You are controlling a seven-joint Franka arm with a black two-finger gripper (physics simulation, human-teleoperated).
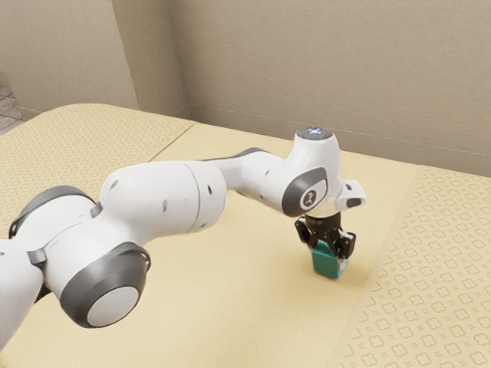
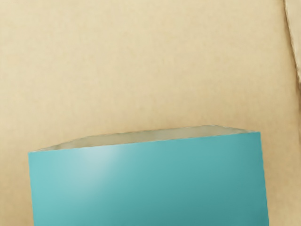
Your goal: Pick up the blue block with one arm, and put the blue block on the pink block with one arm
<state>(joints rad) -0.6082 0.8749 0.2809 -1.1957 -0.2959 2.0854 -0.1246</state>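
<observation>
A white robot arm point(image 1: 192, 199) with dark grey joints comes in from the exterior view's left and reaches toward its right across a pale yellow table point(image 1: 253, 322). The arm's last section turns down at the wrist, so the black gripper point(image 1: 327, 247) points at the table top. The gripper is pinching the blue block point(image 1: 330, 266). One black finger sits on each side of the block's upper part, and the block's lower half shows below them. The block is really a blue-green, teal shade, and it appears slightly tilted rather than square to the camera. It sits right of centre in the exterior view, on the plain middle band of the table. A small shadow lies at the block's base. The pictures do not settle whether the block rests on the table or hangs just above it. To the exterior view's right of the block, the table surface changes to a band printed with a faint repeating lattice pattern point(image 1: 430, 291). A similar patterned band lies beyond the arm at the exterior view's left. Plain beige walls point(image 1: 307, 61) stand behind the table. In the wrist view, the blue block point(image 2: 150, 183) looms large directly under the hand, with a soft highlight on its face. A thin strip of shadow lies along its far edge, and beyond that is plain table point(image 2: 141, 61).
</observation>
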